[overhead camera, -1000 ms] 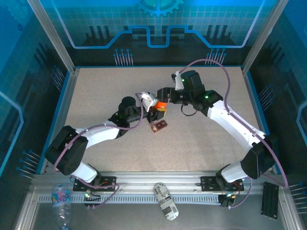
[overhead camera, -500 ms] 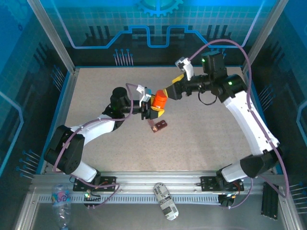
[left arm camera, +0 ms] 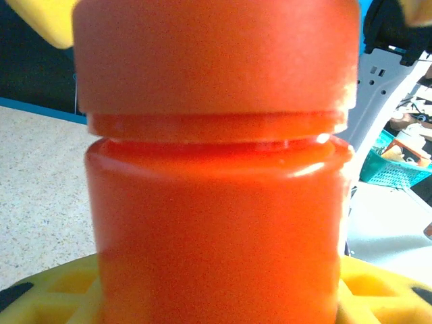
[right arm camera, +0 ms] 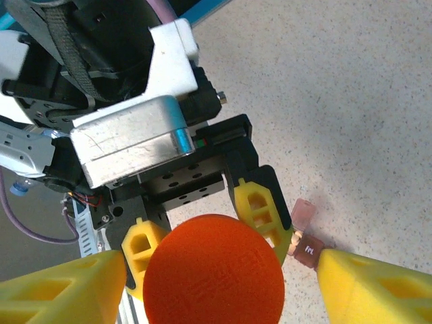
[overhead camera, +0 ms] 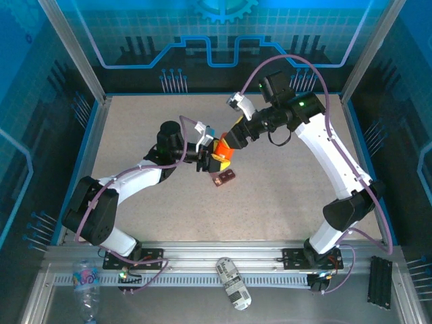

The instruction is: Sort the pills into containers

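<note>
Open bench [overhead camera: 297, 196] lies all round, the enclosure walls [overhead camera: 94, 128] well apart. The dark red-brown tray [overhead camera: 225, 178] of little compartments lies flat mid-bench, just beside the orange bottle [overhead camera: 221, 146]. My left tool [overhead camera: 213, 158] pinches the bottle's body; my right tool [overhead camera: 231, 138] is spread either side of its cap [right arm camera: 212, 270].

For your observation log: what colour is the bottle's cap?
Orange; the cap shows best in left wrist view.

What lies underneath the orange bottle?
Yellow fingers of the left pincer grip the bottle; past them, speckled table and one end of the red-brown tray. The cap covers whatever sits directly beneath.
</note>
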You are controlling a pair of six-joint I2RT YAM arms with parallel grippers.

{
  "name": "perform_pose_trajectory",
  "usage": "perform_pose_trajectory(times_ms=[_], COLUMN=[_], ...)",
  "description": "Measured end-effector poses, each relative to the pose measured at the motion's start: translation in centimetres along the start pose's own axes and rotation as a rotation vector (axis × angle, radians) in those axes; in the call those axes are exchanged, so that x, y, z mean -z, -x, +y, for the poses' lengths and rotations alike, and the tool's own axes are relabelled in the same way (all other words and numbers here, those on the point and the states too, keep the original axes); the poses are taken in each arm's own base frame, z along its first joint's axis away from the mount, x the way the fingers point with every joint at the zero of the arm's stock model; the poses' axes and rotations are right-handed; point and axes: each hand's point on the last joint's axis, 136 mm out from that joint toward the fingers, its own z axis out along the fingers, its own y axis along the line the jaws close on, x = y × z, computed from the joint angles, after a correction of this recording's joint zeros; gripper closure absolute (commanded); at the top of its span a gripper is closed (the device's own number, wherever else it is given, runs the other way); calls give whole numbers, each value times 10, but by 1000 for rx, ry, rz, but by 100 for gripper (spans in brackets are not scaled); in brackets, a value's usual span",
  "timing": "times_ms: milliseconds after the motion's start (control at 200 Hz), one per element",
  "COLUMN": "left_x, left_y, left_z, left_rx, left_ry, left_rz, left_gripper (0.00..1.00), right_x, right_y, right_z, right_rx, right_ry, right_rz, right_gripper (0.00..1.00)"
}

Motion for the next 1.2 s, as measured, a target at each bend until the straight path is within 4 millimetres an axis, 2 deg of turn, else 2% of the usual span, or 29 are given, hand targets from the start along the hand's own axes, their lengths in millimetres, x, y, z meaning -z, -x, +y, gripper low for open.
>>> perform_pose_trajectory(times_ms=[190, 300, 390, 500, 560, 610, 740, 971, 1011, 1156, 1201], left_x=[0, -1, 0, 1, 1, 1, 4, 9, 10, 11, 11], left_y=[2, 3, 1, -1, -2, -5, -16, -27, -27, -22, -18], left_z=[-1, 0, 0, 1, 3, 7, 21, 37, 40, 45, 44], left_rx=[4, 7, 19, 29, 30, 40, 62, 36, 35, 10, -9], left_ry=[-5, -5, -4, -3, 8, 31, 105, 198, 216, 246, 243], left_rz=[5, 6, 11, 17, 20, 25, 53, 74, 73, 56, 44], left_gripper=[100, 100, 100, 100, 100, 100, 100, 100, 100, 100, 100], right_x=[-4, -6, -7, -8, -10, -14, -27, -38, -39, -40, -36], right_y=[-5, -6, -5, -6, -7, -8, -12, -11, -9, -4, -4], right_z=[-2, -3, -1, -2, -5, -10, -22, -33, -36, -40, -42], right_rx=[-11, -17, -8, -30, -63, -107, -253, -447, -472, -503, -500], right_ry=[4, 11, 20, 18, 4, -19, -146, -377, -392, -372, -355], right_rz=[24, 29, 27, 28, 28, 21, -25, -170, -187, -210, -211], right_gripper=[29, 42, 60, 71, 73, 78, 78, 72, 66, 28, 22])
